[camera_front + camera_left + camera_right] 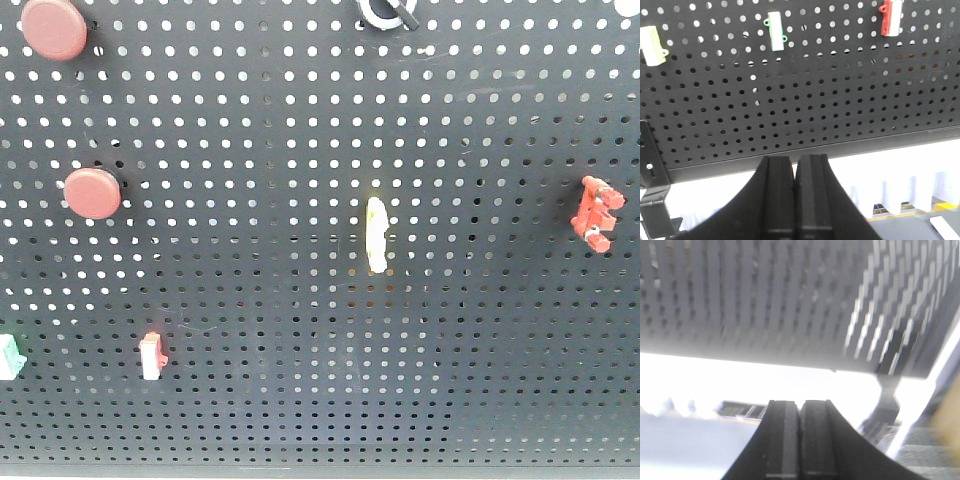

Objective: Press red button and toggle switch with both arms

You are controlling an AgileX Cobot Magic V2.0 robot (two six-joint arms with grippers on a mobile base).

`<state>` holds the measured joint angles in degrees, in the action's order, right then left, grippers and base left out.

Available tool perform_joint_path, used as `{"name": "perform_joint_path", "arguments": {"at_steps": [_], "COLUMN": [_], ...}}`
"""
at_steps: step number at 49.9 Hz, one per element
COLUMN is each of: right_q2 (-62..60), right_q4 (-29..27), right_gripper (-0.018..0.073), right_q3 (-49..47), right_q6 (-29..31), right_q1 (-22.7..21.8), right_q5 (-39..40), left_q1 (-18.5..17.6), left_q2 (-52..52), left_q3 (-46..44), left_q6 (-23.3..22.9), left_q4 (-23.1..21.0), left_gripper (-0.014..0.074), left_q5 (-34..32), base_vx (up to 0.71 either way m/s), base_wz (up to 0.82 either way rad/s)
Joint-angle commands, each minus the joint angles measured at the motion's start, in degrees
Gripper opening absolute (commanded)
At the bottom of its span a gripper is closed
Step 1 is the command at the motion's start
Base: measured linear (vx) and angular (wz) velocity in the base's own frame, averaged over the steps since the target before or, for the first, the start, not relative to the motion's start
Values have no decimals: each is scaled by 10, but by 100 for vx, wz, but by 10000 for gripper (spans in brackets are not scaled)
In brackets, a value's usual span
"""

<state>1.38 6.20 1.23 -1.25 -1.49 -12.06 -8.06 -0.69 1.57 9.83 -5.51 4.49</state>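
- Pegboard point(300, 400): red buttons point(54, 27) and point(93, 193) sit at 10 and 9 o'clock.
- Toggle switch point(387, 12) sits at 12 o'clock, cut by the top edge.
- Left gripper point(795, 165): fingers pressed together, empty, below the board.
- Right gripper point(800, 407): likewise closed, empty; view blurred.

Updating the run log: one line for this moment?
left gripper shut, empty, below pegboard | right gripper shut, empty | red buttons untouched | toggle switch untouched
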Motion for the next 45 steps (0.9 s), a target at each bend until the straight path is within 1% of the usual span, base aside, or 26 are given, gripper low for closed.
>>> {"name": "perform_joint_path", "arguments": {"at_steps": [1,6,11,15,45], "right_q2": [-29,-26,-30,-30,-30], "right_q4": [-6,-13,-27,-28,-25], "right_gripper": [-3,-3,-3,-3,-3], "right_q3": [11,11,12,12,12], "right_q6": [-29,-25,-26,-26,-24], "right_q1": [-6,-9,-9,-9,-9], "right_q5": [43,51,86,105,109], "left_q1": [0,0,0,0,0], "left_q2": [-3,-3,-2,-2,-2], "left_q3": [19,19,19,19,19], "left_q6": [-5,-5,-5,-5,-5], "left_q4": [-2,-2,-2,-2,-2], "left_gripper": [1,1,1,1,1], "left_q5": [-45,-41,-41,-41,-41], "base_vx": [0,0,0,0,0], "base_wz": [0,0,0,0,0]}}
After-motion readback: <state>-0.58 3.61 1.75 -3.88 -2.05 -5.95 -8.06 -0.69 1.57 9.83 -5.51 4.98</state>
